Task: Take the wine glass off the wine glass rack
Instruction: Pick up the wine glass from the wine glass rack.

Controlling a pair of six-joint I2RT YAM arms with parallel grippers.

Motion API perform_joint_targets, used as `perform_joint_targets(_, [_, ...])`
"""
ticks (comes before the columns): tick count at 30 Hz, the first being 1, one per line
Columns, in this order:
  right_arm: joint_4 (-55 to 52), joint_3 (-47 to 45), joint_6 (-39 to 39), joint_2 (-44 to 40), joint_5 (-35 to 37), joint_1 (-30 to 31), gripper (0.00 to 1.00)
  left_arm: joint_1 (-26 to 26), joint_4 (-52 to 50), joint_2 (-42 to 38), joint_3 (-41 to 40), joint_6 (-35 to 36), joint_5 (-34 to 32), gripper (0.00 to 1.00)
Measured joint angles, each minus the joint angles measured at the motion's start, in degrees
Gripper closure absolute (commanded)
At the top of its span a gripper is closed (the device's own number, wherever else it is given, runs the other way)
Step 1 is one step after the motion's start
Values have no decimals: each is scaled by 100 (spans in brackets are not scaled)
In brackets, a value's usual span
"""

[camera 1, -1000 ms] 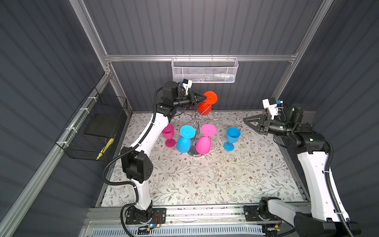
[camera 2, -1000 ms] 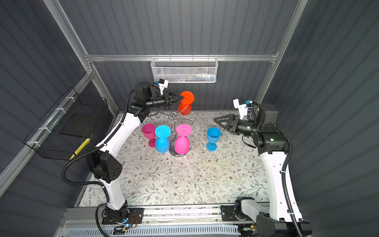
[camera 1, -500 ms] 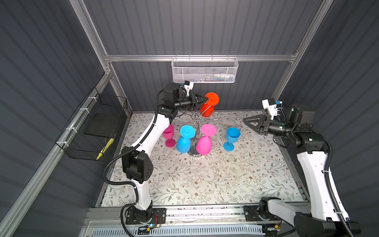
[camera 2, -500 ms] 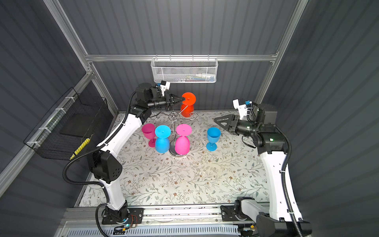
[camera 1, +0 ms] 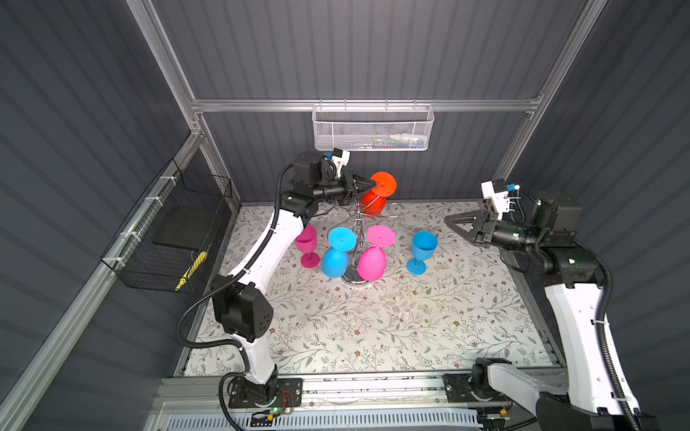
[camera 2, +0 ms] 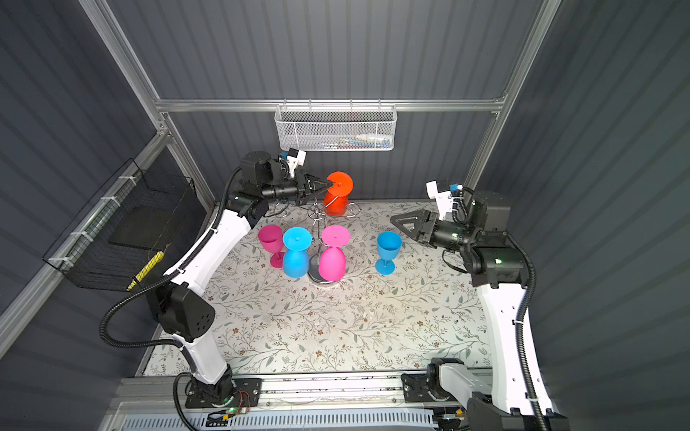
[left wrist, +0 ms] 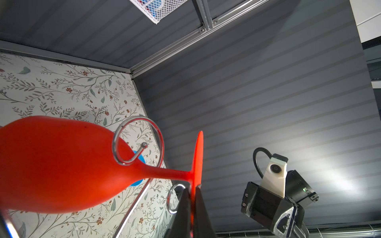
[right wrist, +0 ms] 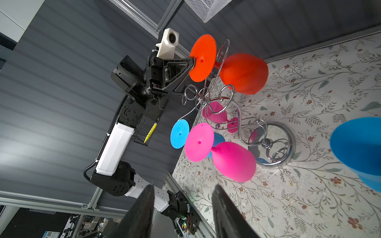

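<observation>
An orange-red wine glass (camera 1: 373, 204) (camera 2: 336, 205) hangs tilted and bowl-down at the back of the chrome wine glass rack (camera 1: 353, 279) (camera 2: 316, 275). My left gripper (camera 1: 373, 183) (camera 2: 330, 183) (left wrist: 192, 188) is shut on the edge of its foot disc. The stem of the orange-red glass (left wrist: 51, 164) (right wrist: 243, 72) passes by a scroll-ended rack arm (left wrist: 140, 117); I cannot tell whether they touch. On the rack (right wrist: 286, 131) a blue glass (camera 1: 334, 261) and a pink glass (camera 1: 371, 263) also hang bowl-down. My right gripper (camera 1: 450, 223) (camera 2: 395, 224) (right wrist: 183, 187) hovers open to the right, holding nothing.
A pink glass (camera 1: 308, 242) stands upright on the floral mat left of the rack, a blue glass (camera 1: 423, 246) upright to its right. A white mesh basket (camera 1: 371, 128) hangs on the back wall, a black wire basket (camera 1: 175, 231) on the left wall.
My left gripper and the orange-red glass have shifted slightly, the bowl a little lower in the picture. The right arm has moved slightly.
</observation>
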Motion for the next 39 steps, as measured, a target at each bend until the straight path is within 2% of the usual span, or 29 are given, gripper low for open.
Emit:
perform_joint_targets(22, [0,0,44,-2,9,0,52,409,-199,-181,-160,140,-76,100])
perform_joint_targets(31, [2,24,87,26,7,7,52,507,15,109,612,413,-66,100])
perform_joint_targets(39, [308,68,433,90,-24,13,54,516,533,422,990,769,264,100])
